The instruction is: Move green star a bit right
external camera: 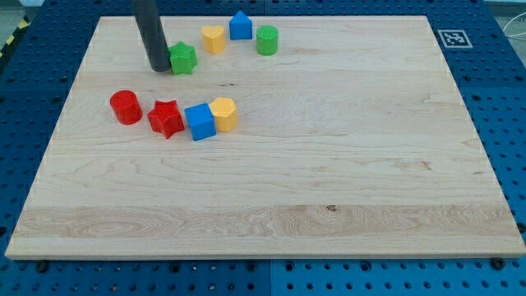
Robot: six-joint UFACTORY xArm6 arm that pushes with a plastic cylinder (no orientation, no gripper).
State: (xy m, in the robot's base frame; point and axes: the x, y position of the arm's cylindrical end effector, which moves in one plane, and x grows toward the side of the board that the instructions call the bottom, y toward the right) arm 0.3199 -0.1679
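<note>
The green star [183, 58] lies near the view's top left on the wooden board [329, 164]. My tip [158, 68] stands right against the star's left side, touching or nearly touching it. The dark rod rises from there out of the view's top. To the star's right sit a yellow heart-shaped block [214, 39], a blue house-shaped block [240, 26] and a green cylinder [267, 40].
Below the star a row runs left to right: a red cylinder [126, 108], a red star [166, 118], a blue cube [200, 122] and a yellow hexagonal block [223, 113]. A black-and-white marker [453, 38] sits at the board's top right corner.
</note>
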